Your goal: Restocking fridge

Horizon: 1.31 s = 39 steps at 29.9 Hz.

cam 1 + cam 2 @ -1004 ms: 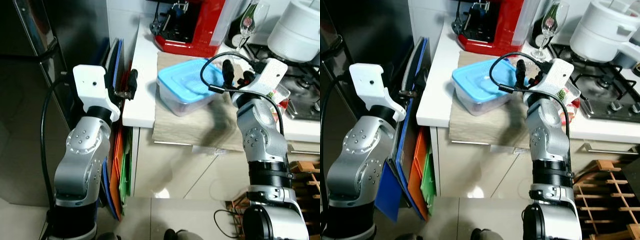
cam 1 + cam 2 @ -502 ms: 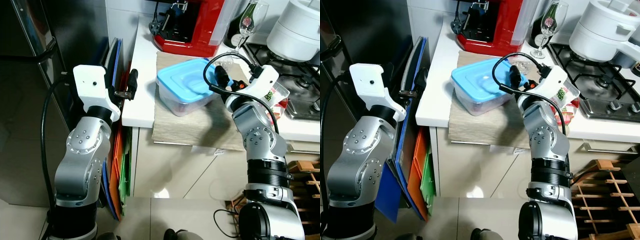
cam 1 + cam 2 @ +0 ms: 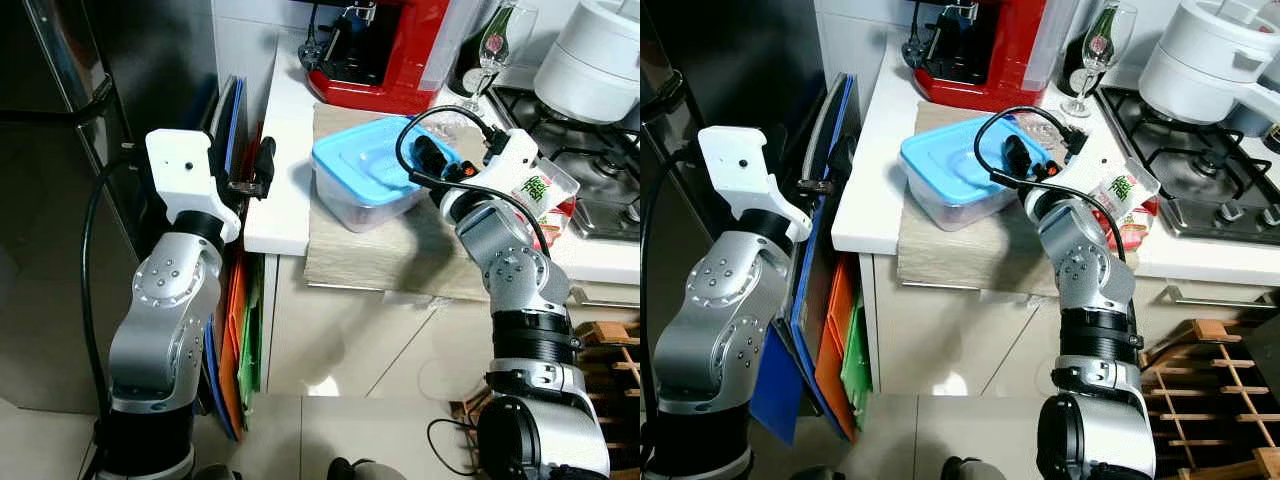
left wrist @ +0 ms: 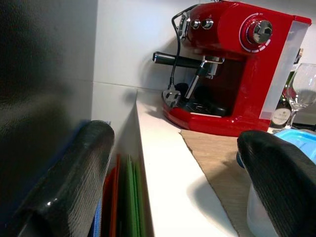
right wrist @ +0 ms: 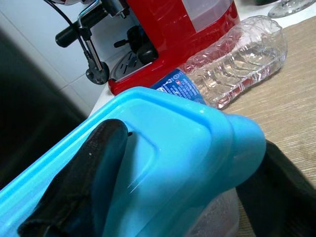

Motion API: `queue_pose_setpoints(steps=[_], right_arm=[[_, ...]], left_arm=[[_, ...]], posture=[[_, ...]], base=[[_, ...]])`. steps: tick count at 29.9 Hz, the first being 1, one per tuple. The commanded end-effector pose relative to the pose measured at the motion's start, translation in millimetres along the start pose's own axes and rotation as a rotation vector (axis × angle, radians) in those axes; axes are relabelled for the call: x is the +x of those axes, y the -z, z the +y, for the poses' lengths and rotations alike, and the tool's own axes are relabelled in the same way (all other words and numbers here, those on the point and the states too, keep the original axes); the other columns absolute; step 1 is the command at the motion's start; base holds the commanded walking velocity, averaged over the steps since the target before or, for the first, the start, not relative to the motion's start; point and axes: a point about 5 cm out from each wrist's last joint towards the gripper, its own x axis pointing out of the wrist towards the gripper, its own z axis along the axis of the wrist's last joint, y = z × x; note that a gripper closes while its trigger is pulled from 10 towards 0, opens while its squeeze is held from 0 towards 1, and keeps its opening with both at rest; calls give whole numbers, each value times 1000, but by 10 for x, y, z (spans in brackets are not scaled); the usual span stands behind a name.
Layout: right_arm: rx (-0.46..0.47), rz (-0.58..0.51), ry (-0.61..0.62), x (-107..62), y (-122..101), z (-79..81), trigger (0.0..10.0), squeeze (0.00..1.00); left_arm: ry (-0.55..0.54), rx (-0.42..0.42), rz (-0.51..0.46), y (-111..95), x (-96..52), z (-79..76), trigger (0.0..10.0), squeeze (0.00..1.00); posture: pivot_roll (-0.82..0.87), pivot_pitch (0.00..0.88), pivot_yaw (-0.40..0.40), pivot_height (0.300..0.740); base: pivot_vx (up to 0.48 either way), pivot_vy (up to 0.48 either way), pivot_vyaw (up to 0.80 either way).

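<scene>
- Black fingers of my left gripper (image 4: 173,197) stand spread apart, holding nothing, at nine o'clock by the counter edge (image 3: 275,225).
- My right gripper (image 5: 163,182) straddles the blue-lidded container's (image 3: 375,175) corner, one finger on the lid.
- Beyond, at twelve o'clock, I see the red coffee machine (image 3: 385,50).

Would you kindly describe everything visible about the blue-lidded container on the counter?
The container is a clear plastic box with a light blue stepped lid, shut and upright. It sits on a beige mat near the counter's front edge, before the red coffee machine. The right pincer straddles its lid corner, one finger on top.
</scene>
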Motion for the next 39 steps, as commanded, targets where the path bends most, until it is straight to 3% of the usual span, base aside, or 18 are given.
queue_pose_setpoints(steps=[1,14,16,20,30,34,36,39], right_arm=[[-3,-28,3,13,-82,0,0,0],[-19,-91,-9,-8,-171,-1,0,0],[-28,-98,-2,-10,-177,-8,0,82],[-40,-103,5,-16,-173,-23,0,75],[-306,-172,55,-125,-110,-116,0,55],[-304,-166,81,-164,-59,-199,0,86],[-242,-154,98,-214,23,-279,0,94],[-178,-160,80,-225,65,-238,0,102]], left_arm=[[15,-5,-10,-27,44,-43,10000,0],[21,-8,-6,-23,61,-55,10000,0],[22,-7,-4,-18,61,-54,10000,0],[24,-5,-3,-16,61,-54,10000,0],[28,19,26,45,53,-64,10000,0],[28,19,38,71,47,-73,10000,0],[38,30,47,97,37,-101,10000,0],[48,34,48,104,35,-123,10000,0]], posture=[[42,61,-112,740],[38,59,-111,740],[38,59,-111,740],[38,59,-111,740],[34,59,-110,740],[34,59,-110,740],[29,53,-107,740],[29,50,-106,740]], base=[[0,0,0],[0,0,0],[0,0,0],[0,0,0],[0,0,0],[0,0,0],[0,0,0],[0,0,0]])
